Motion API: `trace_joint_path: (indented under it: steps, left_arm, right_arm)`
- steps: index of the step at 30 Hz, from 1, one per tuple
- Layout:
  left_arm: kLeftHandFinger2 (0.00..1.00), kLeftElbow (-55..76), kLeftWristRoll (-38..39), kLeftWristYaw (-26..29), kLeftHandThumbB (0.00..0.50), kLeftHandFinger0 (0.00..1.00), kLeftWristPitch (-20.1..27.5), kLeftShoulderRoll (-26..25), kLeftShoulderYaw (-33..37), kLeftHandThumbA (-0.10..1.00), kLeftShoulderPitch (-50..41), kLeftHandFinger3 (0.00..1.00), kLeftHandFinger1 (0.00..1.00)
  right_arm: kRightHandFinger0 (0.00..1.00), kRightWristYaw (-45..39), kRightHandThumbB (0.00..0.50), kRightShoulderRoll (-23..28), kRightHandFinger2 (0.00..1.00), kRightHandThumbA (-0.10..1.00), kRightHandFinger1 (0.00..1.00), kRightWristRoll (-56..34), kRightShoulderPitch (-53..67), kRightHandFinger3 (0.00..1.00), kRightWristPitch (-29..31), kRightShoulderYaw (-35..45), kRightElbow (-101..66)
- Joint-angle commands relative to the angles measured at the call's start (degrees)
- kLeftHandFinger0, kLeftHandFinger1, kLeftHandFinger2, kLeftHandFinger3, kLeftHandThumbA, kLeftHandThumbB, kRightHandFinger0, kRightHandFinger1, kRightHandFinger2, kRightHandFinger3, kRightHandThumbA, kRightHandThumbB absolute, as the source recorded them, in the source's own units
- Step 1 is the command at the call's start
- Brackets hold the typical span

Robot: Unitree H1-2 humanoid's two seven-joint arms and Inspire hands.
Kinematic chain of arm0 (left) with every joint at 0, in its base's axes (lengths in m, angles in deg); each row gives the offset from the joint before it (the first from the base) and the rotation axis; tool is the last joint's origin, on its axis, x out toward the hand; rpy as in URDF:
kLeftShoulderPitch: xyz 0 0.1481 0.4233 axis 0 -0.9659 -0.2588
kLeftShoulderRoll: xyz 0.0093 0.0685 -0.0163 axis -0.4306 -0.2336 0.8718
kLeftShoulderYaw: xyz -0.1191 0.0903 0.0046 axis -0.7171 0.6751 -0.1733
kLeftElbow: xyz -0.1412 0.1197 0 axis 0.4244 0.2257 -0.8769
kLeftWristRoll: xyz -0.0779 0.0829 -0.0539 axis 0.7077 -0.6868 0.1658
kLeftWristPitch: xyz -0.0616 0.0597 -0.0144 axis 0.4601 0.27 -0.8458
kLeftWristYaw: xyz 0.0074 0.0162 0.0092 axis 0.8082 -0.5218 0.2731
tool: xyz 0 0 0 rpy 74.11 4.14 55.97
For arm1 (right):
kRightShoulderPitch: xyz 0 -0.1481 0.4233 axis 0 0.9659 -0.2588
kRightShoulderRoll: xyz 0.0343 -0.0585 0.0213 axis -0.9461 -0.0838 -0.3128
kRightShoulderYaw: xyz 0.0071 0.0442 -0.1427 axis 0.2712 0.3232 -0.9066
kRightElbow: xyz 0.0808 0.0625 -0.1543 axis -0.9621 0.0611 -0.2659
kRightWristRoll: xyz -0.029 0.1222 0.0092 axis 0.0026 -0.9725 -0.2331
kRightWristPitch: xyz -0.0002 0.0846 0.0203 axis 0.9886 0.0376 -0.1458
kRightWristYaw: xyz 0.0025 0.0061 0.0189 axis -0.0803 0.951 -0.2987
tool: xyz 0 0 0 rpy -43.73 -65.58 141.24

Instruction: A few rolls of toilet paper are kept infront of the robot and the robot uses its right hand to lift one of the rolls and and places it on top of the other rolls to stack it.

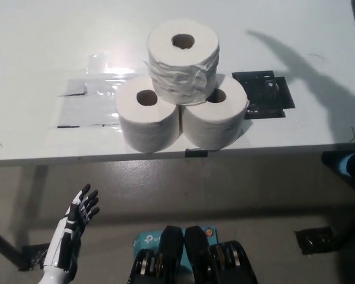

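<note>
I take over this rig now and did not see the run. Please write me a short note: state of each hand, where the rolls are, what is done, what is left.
Left hand: open, holding nothing, low at the lower left, below the table edge.
Right hand: not in view; only its shadow falls on the table at upper right.
Rolls: two bottom rolls stand side by side near the front edge; the top roll sits upright across both.
Done: stack placed and released.
Left: nothing visible, unless more rolls lie out of view.
</note>
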Motion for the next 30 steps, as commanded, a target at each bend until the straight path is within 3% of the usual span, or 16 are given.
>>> trace_joint_path:
  steps: [1, 5, 7, 10, 12, 16, 21, 24, 27, 28, 30]
  left_arm:
    - [1.0, -2.71, 4.69, -1.24, 0.161, 1.0, 2.52, 0.07, -1.93, 1.0, 9.1, 1.0, 1.0]
    - [1.0, -4.66, 5.47, -1.49, 0.141, 1.0, 2.39, 0.42, -2.08, 1.0, 11.15, 1.0, 1.0]
    - [1.0, -5.42, 5.31, -1.4, 0.159, 1.0, 2.44, 0.4, -2.12, 1.0, 11.88, 1.0, 1.0]
    - [1.0, -5.81, 4.83, -1.18, 0.174, 1.0, 2.59, 0.18, -2.2, 1.0, 12.3, 1.0, 1.0]
    - [1.0, -5.6, 5.01, -1.15, 0.183, 1.0, 2.41, 0.0, -2.4, 1.0, 12.46, 1.0, 1.0]
    - [1.0, -5.57, 4.66, -1.0, 0.176, 1.0, 2.38, -0.11, -2.4, 1.0, 12.94, 1.0, 1.0]
    - [1.0, -5.83, 4.6, -1.3, 0.172, 1.0, 2.35, -0.6, -2.38, 1.0, 14.03, 1.0, 1.0]
    - [1.0, -6.03, 4.93, -1.53, 0.174, 1.0, 2.21, -0.44, -2.28, 1.0, 14.68, 1.0, 1.0]
    - [1.0, -5.78, 4.71, -1.4, 0.18, 1.0, 1.76, -0.57, -2.19, 1.0, 15.1, 1.0, 1.0]
    - [1.0, -5.73, 4.55, -1.32, 0.18, 1.0, 1.7, -0.69, -2.19, 1.0, 15.25, 1.0, 1.0]
    - [1.0, -5.73, 4.83, -1.49, 0.174, 1.0, 1.69, -0.78, -2.26, 1.0, 15.46, 1.0, 1.0]
  right_arm:
    - [1.0, 14.3, 0.186, 1.54, 1.0, 1.0, 1.0, -11.99, 33.19, 1.0, -2.08, 32.48, -78.84]
    - [1.0, 17.58, 0.165, -4.97, 1.0, 1.0, 1.0, -22.99, 48.18, 1.0, 3.83, 33.29, -85.39]
    - [1.0, 19.2, 0.207, -7.72, 1.0, 1.0, 1.0, -26.94, 54.71, 1.0, 7.32, 30.96, -88.92]
    - [1.0, 18.73, 0.189, -8.39, 1.0, 1.0, 1.0, -29.62, 60.48, 1.0, 12.38, 27.52, -90.49]
    - [1.0, 16.99, 0.212, -8.95, 1.0, 1.0, 1.0, -32.21, 64.77, 1.0, 16.36, 24.25, -90.01]
    - [1.0, 16.24, 0.275, -13.05, 1.0, 1.0, 1.0, -30.57, 69.02, 1.0, 20.14, 20.29, -87.64]
    - [1.0, 15.64, 0.303, -16.36, 1.0, 1.0, 1.0, -28.44, 70.45, 1.0, 22.3, 16.96, -85.02]
    - [1.0, 14.57, 0.305, -17.89, 1.0, 1.0, 1.0, -25.93, 71.86, 1.0, 22.45, 14.88, -83.58]
    - [1.0, 13.32, 0.261, -19.78, 1.0, 1.0, 1.0, -24.32, 71.92, 1.0, 24.2, 12.73, -79.89]
    - [1.0, 13.39, 0.28, -20.77, 1.0, 1.0, 1.0, -22.8, 72.11, 1.0, 23.64, 11.99, -78.86]
    - [1.0, 12.88, 0.27, -21.54, 1.0, 1.0, 1.0, -21.44, 72.33, 1.0, 23.93, 10.96, -76.79]
